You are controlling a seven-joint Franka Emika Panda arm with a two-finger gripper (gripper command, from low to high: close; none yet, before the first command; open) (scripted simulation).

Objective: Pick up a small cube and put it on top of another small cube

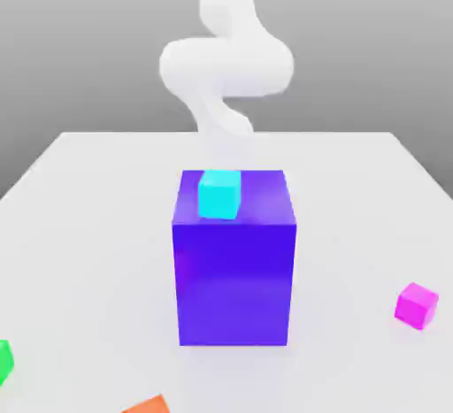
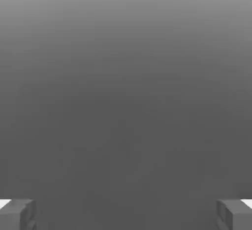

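The white bench (image 1: 97, 225) spans the exterior view and carries the objects described below. The white robot arm (image 1: 226, 66) rises behind them, near the middle of the exterior view; its lower portion merges in colour with the bench, so its outline there cannot be traced exactly.

The large blue-violet block (image 1: 234, 283) stands upright on the bench in front of the arm, one broad face toward the viewer. It is the main obstacle in the scene, hiding the strip of bench directly behind it and standing between the small cubes on either side.

The fingers (image 2: 17, 216) stand wide apart in the hand view, with nothing held between them; a plain grey expanse lies beyond.

Of the small cubes, the cyan cube (image 1: 219, 195) sits on the upper face of the block, toward the exterior view's left and near the front edge. The magenta cube (image 1: 416, 306), the task's small cube, rests on the bench at the exterior view's right, well apart from the block and turned at an angle. The green cube (image 1: 4, 362) is cut by the frame at the exterior view's left. An orange object (image 1: 149, 406) is cut by the lower frame edge, exposing only a corner.
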